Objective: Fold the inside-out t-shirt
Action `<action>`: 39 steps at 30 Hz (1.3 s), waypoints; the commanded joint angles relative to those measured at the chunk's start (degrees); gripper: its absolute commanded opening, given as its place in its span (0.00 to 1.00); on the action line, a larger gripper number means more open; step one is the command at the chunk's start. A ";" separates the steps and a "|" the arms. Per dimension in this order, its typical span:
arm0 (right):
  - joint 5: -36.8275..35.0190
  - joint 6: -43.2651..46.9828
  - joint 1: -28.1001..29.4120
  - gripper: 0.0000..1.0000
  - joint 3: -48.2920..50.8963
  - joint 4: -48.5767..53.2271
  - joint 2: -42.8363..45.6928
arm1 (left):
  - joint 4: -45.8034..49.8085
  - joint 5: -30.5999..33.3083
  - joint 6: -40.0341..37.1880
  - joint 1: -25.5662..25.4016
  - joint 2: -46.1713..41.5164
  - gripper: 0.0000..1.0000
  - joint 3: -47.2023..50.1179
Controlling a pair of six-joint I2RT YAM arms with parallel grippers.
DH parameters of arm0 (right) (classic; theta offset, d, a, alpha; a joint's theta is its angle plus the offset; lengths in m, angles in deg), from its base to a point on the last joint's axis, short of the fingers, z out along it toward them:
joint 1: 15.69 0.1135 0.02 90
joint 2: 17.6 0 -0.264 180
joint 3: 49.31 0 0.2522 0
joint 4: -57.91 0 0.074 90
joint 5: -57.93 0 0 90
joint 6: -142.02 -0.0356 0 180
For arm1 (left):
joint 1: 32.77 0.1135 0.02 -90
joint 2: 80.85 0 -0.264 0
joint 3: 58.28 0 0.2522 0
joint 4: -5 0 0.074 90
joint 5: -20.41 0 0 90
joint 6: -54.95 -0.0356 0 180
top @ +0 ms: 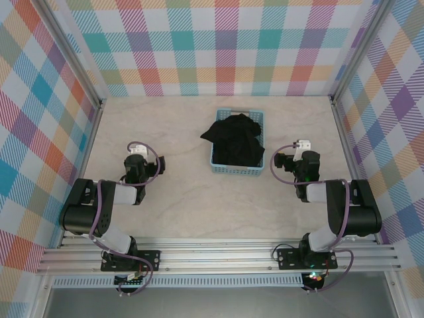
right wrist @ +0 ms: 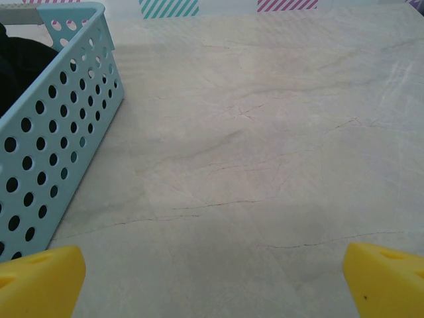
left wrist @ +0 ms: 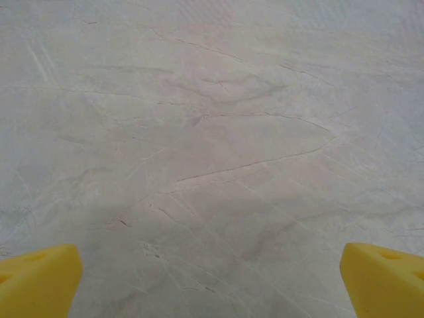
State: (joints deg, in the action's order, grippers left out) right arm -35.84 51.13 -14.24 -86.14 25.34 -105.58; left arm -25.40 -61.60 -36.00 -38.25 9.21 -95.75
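Lying bunched in the light-blue perforated basket (top: 236, 171), the inside-out t-shirt (top: 235, 142) is awaiting pickup. The left gripper (top: 136, 158) and right gripper (top: 302, 154) are hovering released on either side over the table (top: 189, 212), seemingly poised to reach.

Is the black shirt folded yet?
Not folded: the t-shirt lies crumpled in the blue basket, one part spilling over its left rim.

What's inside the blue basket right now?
A bunched-up black t-shirt, spilling over the left rim of the basket. The floor and anything beneath the cloth are covered.
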 commanded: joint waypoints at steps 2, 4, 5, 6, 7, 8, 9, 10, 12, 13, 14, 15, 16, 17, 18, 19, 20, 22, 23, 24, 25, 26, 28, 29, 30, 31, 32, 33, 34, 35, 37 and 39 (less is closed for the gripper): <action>1.04 -0.17 -0.37 1.00 0.00 -2.04 0.01 | -2.42 -0.10 -0.48 0.80 -0.32 1.00 -0.29; 1.04 -0.17 -0.35 1.00 -0.05 -2.10 0.01 | -2.50 -0.02 -0.47 0.74 -0.30 1.00 -0.29; 0.97 -0.22 -0.36 1.00 -0.05 -2.10 0.00 | -2.43 -0.07 -0.49 0.82 -0.30 1.00 -0.29; 1.05 -0.18 -0.35 1.00 -0.05 -2.10 0.01 | -2.35 -0.07 -0.49 0.82 -0.34 1.00 -0.29; 0.99 -0.17 -0.39 1.00 -0.05 -2.08 0.05 | -2.37 -0.14 -0.47 0.77 -0.33 1.00 -0.29; 1.01 -0.19 -0.40 1.00 -0.05 -2.10 -0.04 | -2.35 -0.16 -0.46 0.82 -0.28 1.00 -0.29; 1.05 -0.17 -0.36 1.00 -0.05 -2.10 0.01 | -2.41 -0.16 -0.46 0.82 -0.32 1.00 -0.33; 1.04 -0.18 -0.37 1.00 -0.05 -2.10 0.01 | -2.34 -0.17 -0.48 0.82 -0.31 1.00 -0.30; 1.04 -0.21 -0.39 1.00 -0.04 -2.10 0.01 | -2.37 -0.15 -0.52 0.82 -0.30 1.00 -0.30; 1.04 -0.17 -0.39 1.00 -0.05 -2.10 0.01 | -2.41 -0.17 -0.46 0.81 -0.29 1.00 -0.29; 1.03 -0.17 -0.32 1.00 -0.05 -2.10 0.01 | -2.34 -0.12 -0.46 0.82 -0.31 1.00 -0.29; 1.00 -0.17 -0.34 1.00 -0.05 -2.10 0.01 | -2.39 -0.17 -0.49 0.82 -0.29 1.00 -0.30; 1.00 -0.19 -0.37 1.00 -0.05 -2.10 0.02 | -2.44 -0.16 -0.45 0.82 -0.35 1.00 -0.29; 0.97 -0.17 -0.36 1.00 -0.02 -2.10 0.01 | -2.55 -0.16 -0.46 0.82 -0.46 1.00 -0.13; 0.97 -0.10 -0.36 1.00 0.11 -2.26 0.09 | -2.29 0.31 -0.46 0.82 -0.75 1.00 -0.35; 0.05 -0.28 -0.26 1.00 0.22 -2.59 0.30 | 0.84 0.45 -0.32 0.75 -2.05 1.00 -1.43; -1.29 -0.82 -0.14 1.00 -0.02 -1.25 1.46 | 5.33 0.82 -0.18 0.73 -4.40 1.00 -2.89; -5.33 -2.57 -0.13 1.00 -1.71 7.65 7.15 | 18.88 4.63 3.17 0.73 -9.80 1.00 -7.40; -7.63 -3.84 -0.16 1.00 -3.16 13.21 10.05 | 21.97 6.23 5.01 0.74 -11.58 1.00 -8.27; -11.17 -6.23 -0.22 1.00 -4.58 18.23 13.08 | 24.06 7.78 8.09 0.82 -13.59 1.00 -8.68; -14.92 -11.24 -0.55 1.00 -5.70 22.38 16.21 | 26.82 8.88 11.78 0.75 -15.63 1.00 -9.20; -16.15 -15.05 -0.95 1.00 -6.61 26.19 18.84 | 29.44 8.54 14.10 0.90 -17.20 1.00 -10.18; -14.47 -20.67 -1.45 1.00 -9.86 35.98 23.69 | 33.83 2.70 17.18 0.90 -19.74 0.99 -12.44; -11.07 -21.63 -1.31 1.00 -11.41 38.96 24.85 | 34.31 -1.25 18.55 0.82 -20.42 0.98 -13.19; -5.60 -21.99 -0.56 1.00 -12.45 39.78 25.32 | 33.84 -5.87 20.94 0.64 -20.67 0.96 -13.64; -2.38 -21.68 1.06 1.00 -13.25 39.82 24.94 | 32.71 -9.86 23.26 0.10 -20.45 0.94 -13.73; -2.20 -20.49 4.79 0.99 -14.83 41.08 23.69 | 31.13 -13.46 25.33 -1.11 -19.90 0.93 -14.12; -4.23 -17.84 9.62 0.99 -17.29 43.72 21.66 | 30.12 -15.52 26.22 -2.88 -18.99 0.92 -15.01; -6.20 -15.26 13.54 0.99 -20.12 46.36 18.97 | 30.71 -15.63 26.10 -4.87 -18.02 0.92 -16.25; -7.51 -13.25 17.26 1.00 -24.00 50.05 15.57 | 32.70 -14.88 25.57 -7.09 -16.77 0.92 -18.02; -5.03 -12.39 20.67 0.99 -31.31 55.29 9.04 | 35.91 -13.15 23.95 -10.86 -14.40 0.91 -21.00; -0.56 -12.27 21.50 0.98 -37.31 59.77 2.44 | 38.19 -11.62 22.76 -13.87 -12.25 0.90 -23.21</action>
State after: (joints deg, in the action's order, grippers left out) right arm -40.74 36.86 6.40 -117.53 72.40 -97.04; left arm 7.60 -71.87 -13.66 -48.85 -4.84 -115.59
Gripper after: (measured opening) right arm 0.986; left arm 0.904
